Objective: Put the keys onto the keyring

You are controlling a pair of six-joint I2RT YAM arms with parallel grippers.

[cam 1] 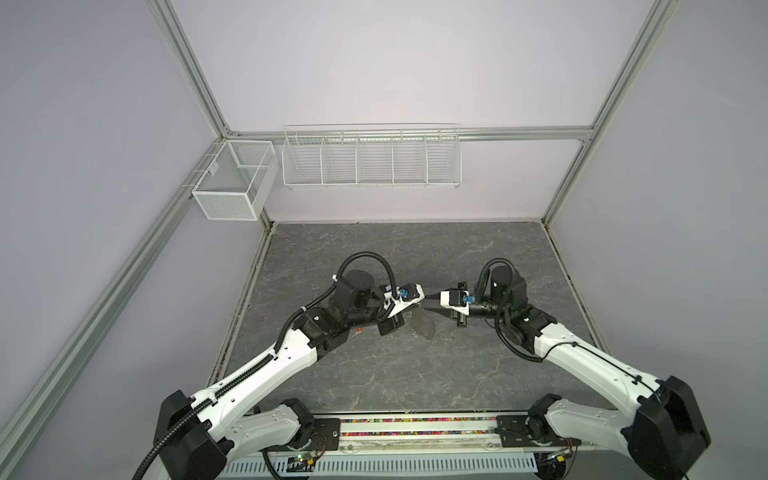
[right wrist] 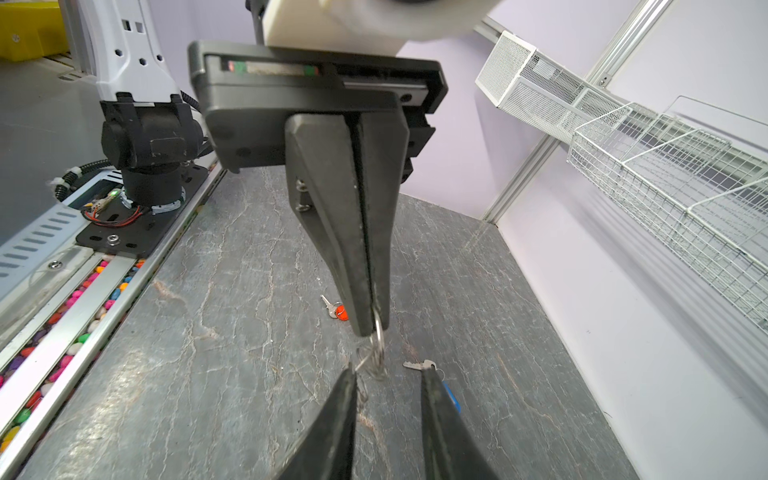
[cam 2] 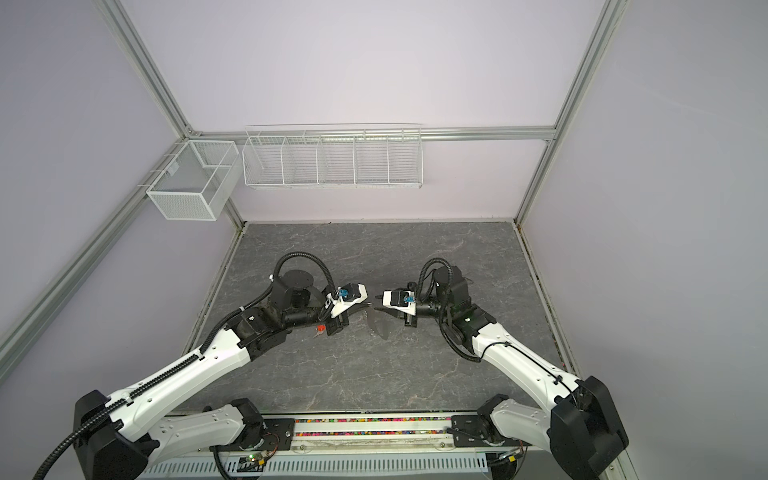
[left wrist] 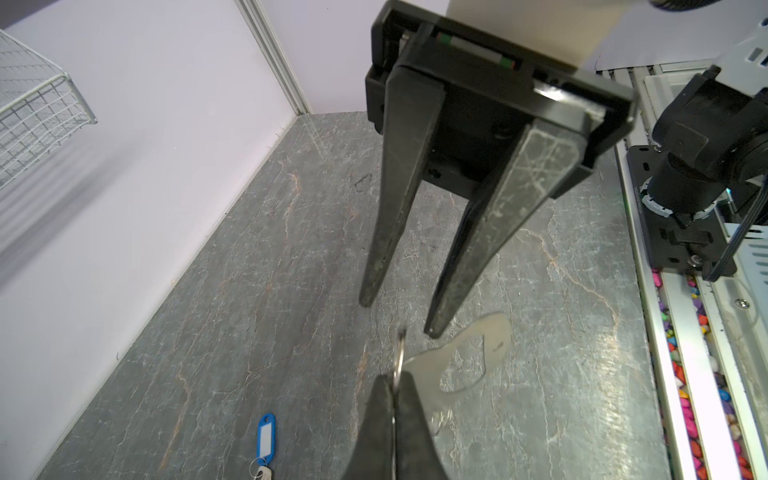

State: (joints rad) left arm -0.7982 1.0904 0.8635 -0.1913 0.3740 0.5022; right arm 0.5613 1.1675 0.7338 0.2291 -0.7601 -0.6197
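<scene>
My left gripper (left wrist: 395,380) is shut on a silver ring of the keyring (left wrist: 496,336), whose flat grey holder with its oval cut-out hangs below, dark in both top views (cam 1: 424,328) (cam 2: 380,326). My right gripper (right wrist: 388,372) faces it tip to tip, partly open, and one fingertip (right wrist: 351,372) touches the cluster of small rings (right wrist: 376,353). Both of the keys lie on the table. The blue-tagged key (left wrist: 266,432) lies beyond the right fingers (right wrist: 417,365). The orange-red-tagged key (right wrist: 338,311) (cam 2: 320,329) lies under the left arm.
Grey marbled tabletop (cam 1: 395,374) enclosed by lilac walls. A white mesh box (cam 1: 235,178) hangs on the left rail and a long wire basket (cam 1: 372,158) on the back rail. A rail filled with coloured beads (cam 1: 415,428) runs along the front edge between the arm bases.
</scene>
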